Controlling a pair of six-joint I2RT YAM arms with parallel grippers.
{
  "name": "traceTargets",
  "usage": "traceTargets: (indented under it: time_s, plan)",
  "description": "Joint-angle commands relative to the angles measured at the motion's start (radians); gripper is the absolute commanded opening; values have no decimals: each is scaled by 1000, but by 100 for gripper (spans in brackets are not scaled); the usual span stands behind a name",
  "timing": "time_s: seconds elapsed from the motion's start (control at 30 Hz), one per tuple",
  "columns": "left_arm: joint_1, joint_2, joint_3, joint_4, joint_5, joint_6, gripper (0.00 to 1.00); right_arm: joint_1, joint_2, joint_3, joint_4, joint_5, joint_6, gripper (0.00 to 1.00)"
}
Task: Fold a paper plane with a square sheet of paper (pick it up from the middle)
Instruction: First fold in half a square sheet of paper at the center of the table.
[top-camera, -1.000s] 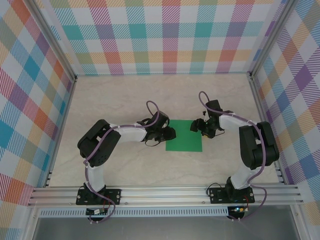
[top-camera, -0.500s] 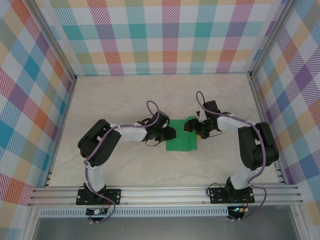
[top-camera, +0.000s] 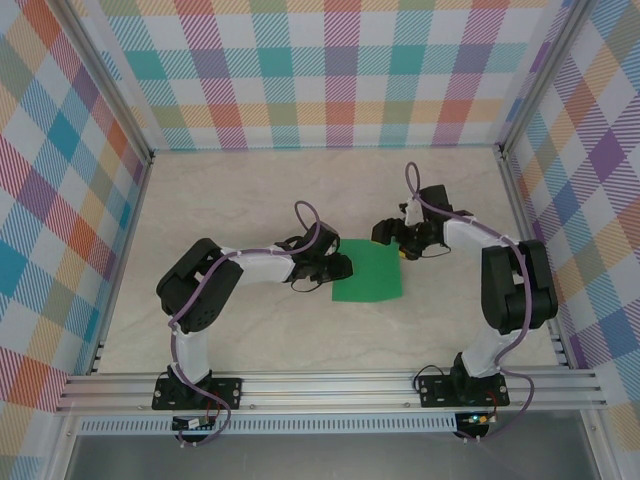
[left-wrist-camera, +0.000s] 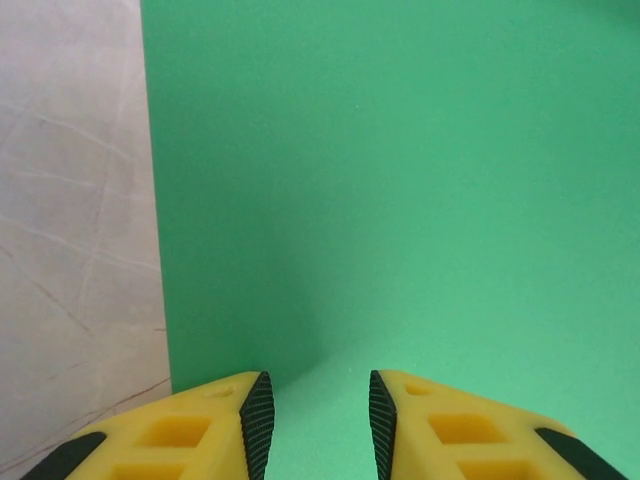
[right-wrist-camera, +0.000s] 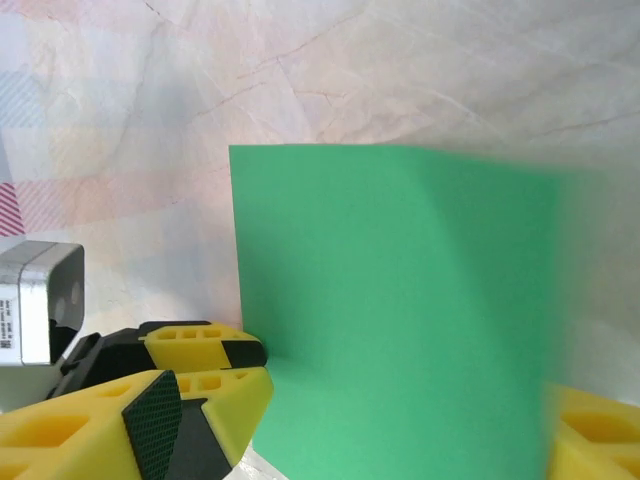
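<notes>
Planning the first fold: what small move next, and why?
Probably close the right end effector on the far right corner of the square sheet of paper: its right side is bent up, those jaws open, the left end effector at its left edge.

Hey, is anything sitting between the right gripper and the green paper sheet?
Nothing visible does. The right gripper hangs with open jaws at the far right corner of the square sheet of paper, with only the sheet's raised right side between them.

Green sheet (top-camera: 372, 275): left fingers (top-camera: 338, 267) at left edge, right fingers (top-camera: 384, 236) at far-right corner.
</notes>
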Motion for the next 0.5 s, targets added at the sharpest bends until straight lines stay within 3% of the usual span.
traceTargets:
  time_s: [0.0, 0.2, 0.47]
  plan:
    - [-23, 59, -6, -88, -34, 18, 35, -5, 34, 36, -42, -97, -54, 73]
    - [-26, 49, -9, -83, -31, 19, 35, -5, -7, -11, -12, -146, -18, 69]
    - [-25, -10, -34, -35, -15, 10, 36, -3, -47, -90, 148, -255, 137, 72]
